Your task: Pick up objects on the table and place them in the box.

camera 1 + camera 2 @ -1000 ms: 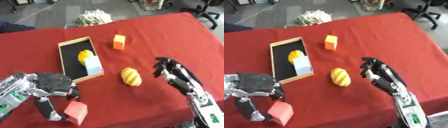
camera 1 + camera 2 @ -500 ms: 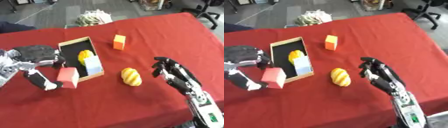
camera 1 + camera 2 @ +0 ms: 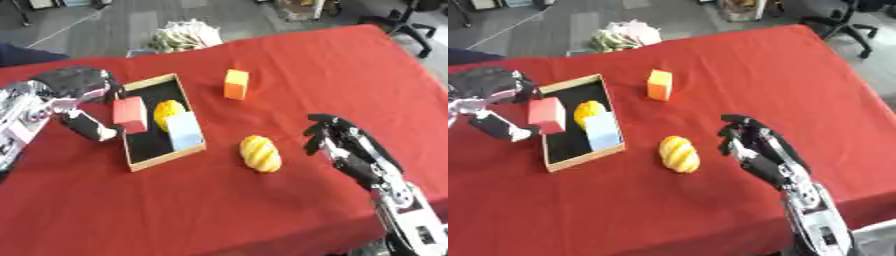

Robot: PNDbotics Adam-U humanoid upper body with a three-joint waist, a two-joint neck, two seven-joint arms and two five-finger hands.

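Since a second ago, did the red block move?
Yes. The left hand has carried the red block up from the table's near left corner to the box, over its left wall.

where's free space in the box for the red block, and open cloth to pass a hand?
The box is bare along its left strip and far end. Its right side is crowded by the yellow item and pale blue block. Open cloth lies between the orange block, bread and right hand. The left hand holds the red block.

left hand (image 3: pixel 83 100) motion-blurred | grip on red block (image 3: pixel 129 114) unclear
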